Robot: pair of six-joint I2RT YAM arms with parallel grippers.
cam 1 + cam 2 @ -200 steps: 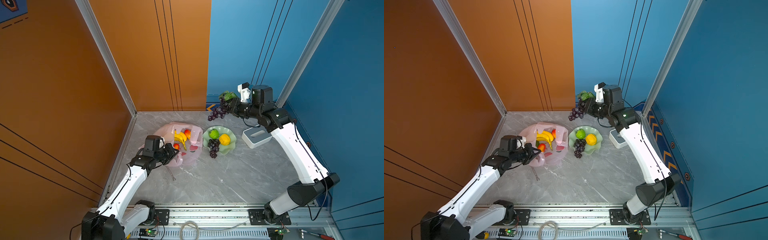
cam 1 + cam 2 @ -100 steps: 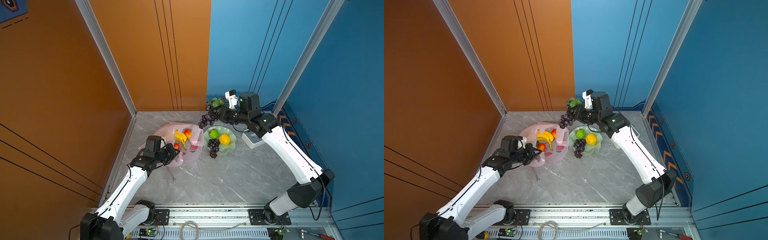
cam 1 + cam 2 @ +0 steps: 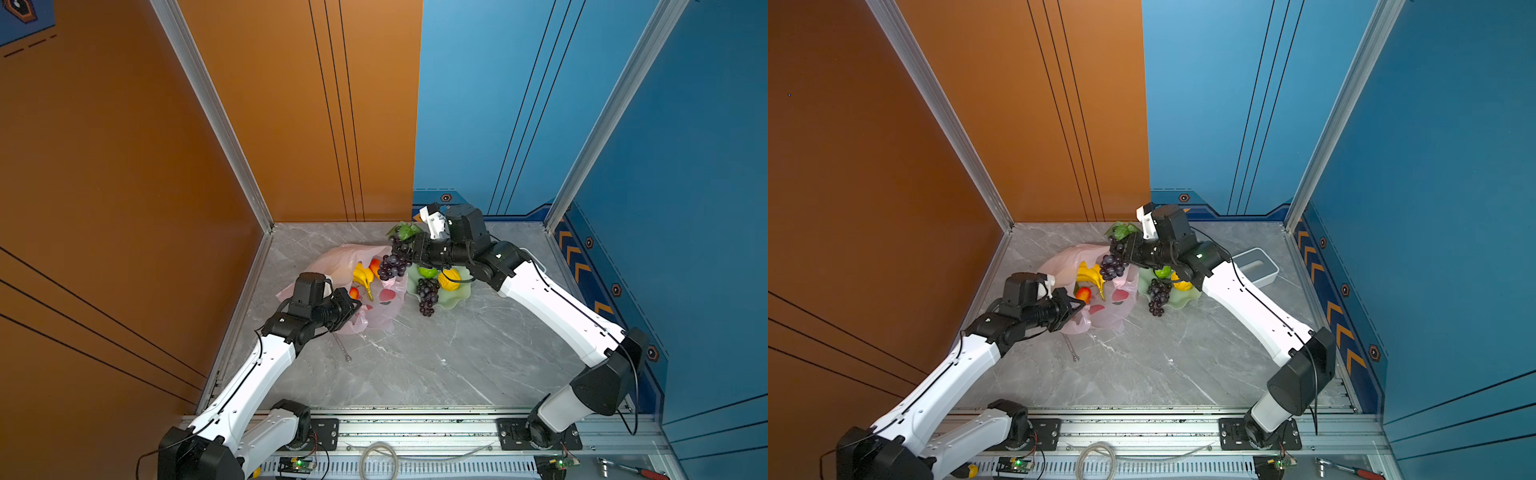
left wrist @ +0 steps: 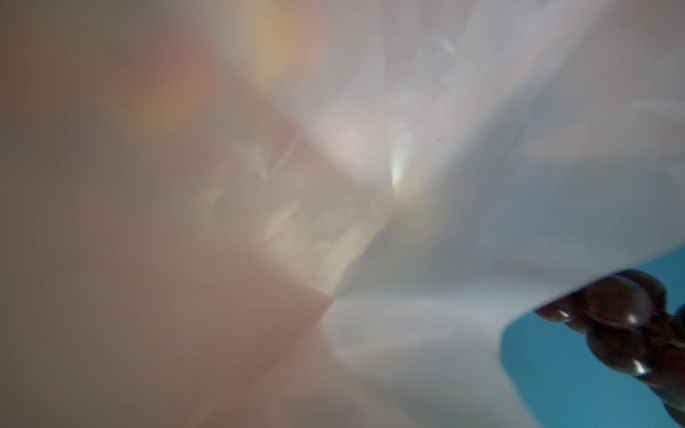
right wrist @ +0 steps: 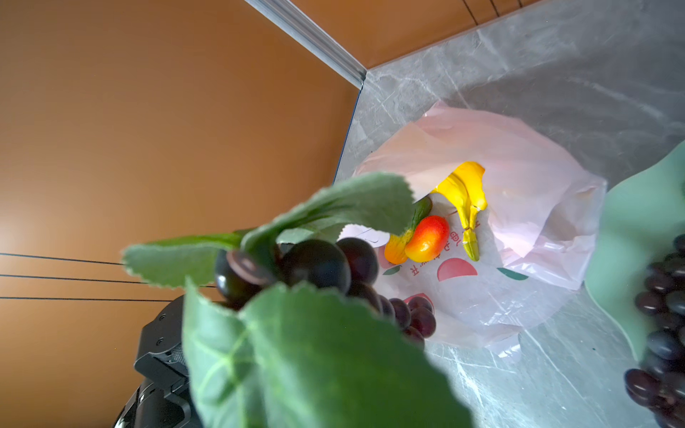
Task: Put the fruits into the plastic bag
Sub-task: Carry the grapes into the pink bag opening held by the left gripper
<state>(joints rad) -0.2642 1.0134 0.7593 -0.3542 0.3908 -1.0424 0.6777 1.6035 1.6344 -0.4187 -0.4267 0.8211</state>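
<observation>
One grape bunch (image 3: 392,266): your right gripper (image 3: 404,248) pinches it.
Plastic bag (image 3: 338,259): left gripper (image 3: 352,309) pinches its rim.
Tip: drop just below, inside.

FREE: near half of table (image 3: 436,374) | BLOCKED: grapes (image 3: 392,266) hang over right side of plastic bag (image 3: 336,266); left gripper (image 3: 355,309), apparently clamped, at its near rim; dish (image 3: 453,299) just right

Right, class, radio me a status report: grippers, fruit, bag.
Left gripper shut on plastic bag rim. Right gripper holds grape bunch by bag's mouth. Second grape bunch in dish. Nothing blocking.
</observation>
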